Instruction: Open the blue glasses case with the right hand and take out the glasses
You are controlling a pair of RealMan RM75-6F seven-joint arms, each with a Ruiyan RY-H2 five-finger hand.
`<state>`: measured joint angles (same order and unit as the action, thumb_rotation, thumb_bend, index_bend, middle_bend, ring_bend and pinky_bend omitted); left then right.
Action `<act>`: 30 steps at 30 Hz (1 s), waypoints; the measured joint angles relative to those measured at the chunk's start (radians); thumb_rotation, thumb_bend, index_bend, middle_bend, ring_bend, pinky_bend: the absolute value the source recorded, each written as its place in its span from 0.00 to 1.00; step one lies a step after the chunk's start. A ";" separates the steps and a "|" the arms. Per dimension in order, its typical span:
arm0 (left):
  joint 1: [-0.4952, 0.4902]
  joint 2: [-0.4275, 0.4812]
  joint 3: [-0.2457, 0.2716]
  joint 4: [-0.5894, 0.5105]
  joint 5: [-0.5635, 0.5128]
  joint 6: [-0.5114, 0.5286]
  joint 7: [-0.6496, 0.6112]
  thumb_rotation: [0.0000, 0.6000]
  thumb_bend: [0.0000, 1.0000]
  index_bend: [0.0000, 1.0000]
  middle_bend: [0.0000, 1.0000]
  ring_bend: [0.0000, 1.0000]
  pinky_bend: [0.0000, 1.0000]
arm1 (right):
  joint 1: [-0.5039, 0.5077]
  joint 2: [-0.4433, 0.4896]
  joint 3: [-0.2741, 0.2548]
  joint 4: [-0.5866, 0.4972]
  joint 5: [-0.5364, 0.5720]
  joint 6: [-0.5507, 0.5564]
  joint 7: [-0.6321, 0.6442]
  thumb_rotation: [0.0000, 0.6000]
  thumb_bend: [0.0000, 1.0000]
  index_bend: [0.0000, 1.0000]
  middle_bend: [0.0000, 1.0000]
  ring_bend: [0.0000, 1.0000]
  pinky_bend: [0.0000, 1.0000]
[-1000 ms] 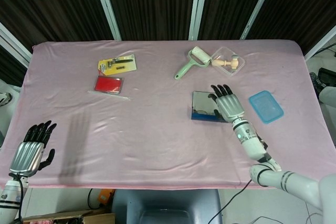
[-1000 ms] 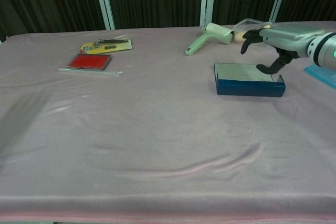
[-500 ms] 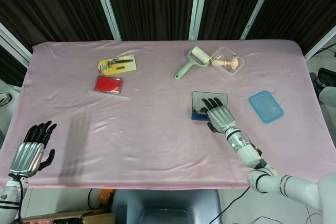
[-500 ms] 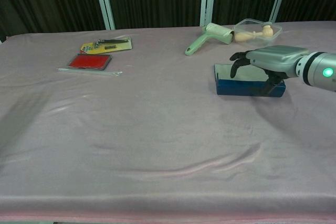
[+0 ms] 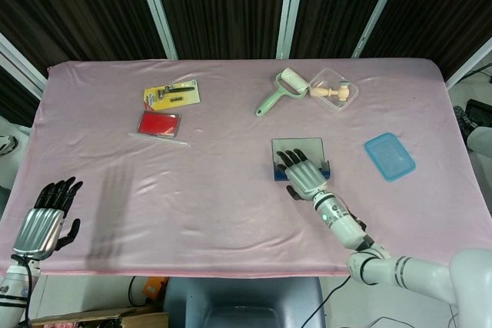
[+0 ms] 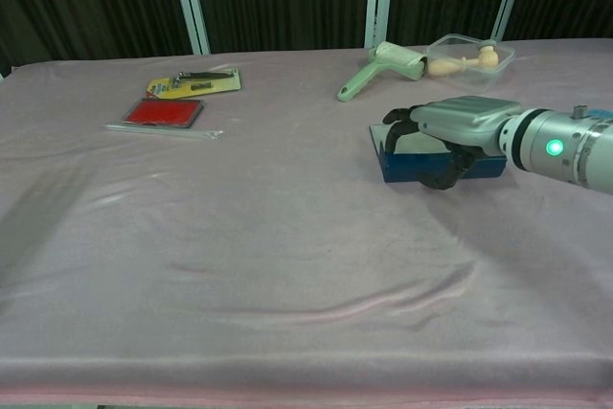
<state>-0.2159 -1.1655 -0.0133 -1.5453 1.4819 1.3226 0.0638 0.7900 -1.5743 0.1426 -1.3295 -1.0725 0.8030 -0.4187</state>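
1. One blue glasses case (image 5: 298, 156) lies on the pink counter (image 5: 231, 205), right of the middle, and it sits further left than it did a second ago; it seems to have been dragged along under the palm.
2. The right robot hand (image 5: 300, 174) has swept from the case's right end to its near-left corner and now reaches over the open case, fingers curled down and the thumb down against the front wall in the chest view. It reaches rather than clasps; no closed grip shows.
3. The lid looks open, though no glasses show, so I judge the opening step achieved.
4. The left robot hand (image 5: 42, 224) hangs off the near-left edge of the counter, fingers apart and holding nothing, in the same place as before.
5. Counted otherwise:
   - one green lint roller (image 5: 279, 90),
   - one clear tub (image 5: 334, 88) with a wooden piece inside,
   - one light-blue lid (image 5: 389, 156) to the case's right,
   - one yellow carded tool pack (image 5: 171, 94),
   - one red flat pack (image 5: 159, 123).
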 measured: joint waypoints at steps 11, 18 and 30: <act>0.005 -0.003 0.007 -0.009 0.013 0.012 0.015 1.00 0.47 0.00 0.00 0.00 0.06 | -0.031 0.082 -0.097 -0.194 -0.132 0.034 -0.007 1.00 0.58 0.39 0.13 0.05 0.00; 0.007 -0.002 0.007 -0.010 0.016 0.017 0.015 1.00 0.47 0.00 0.00 0.00 0.06 | -0.077 0.175 -0.184 -0.294 -0.224 0.072 -0.024 1.00 0.58 0.39 0.13 0.05 0.00; 0.002 -0.010 0.012 -0.010 0.016 0.002 0.031 1.00 0.47 0.00 0.00 0.00 0.06 | -0.170 0.289 -0.262 -0.301 -0.323 0.163 0.002 1.00 0.58 0.39 0.13 0.05 0.00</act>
<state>-0.2135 -1.1754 -0.0016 -1.5549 1.4974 1.3243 0.0951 0.6199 -1.2850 -0.1190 -1.6301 -1.3955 0.9662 -0.4163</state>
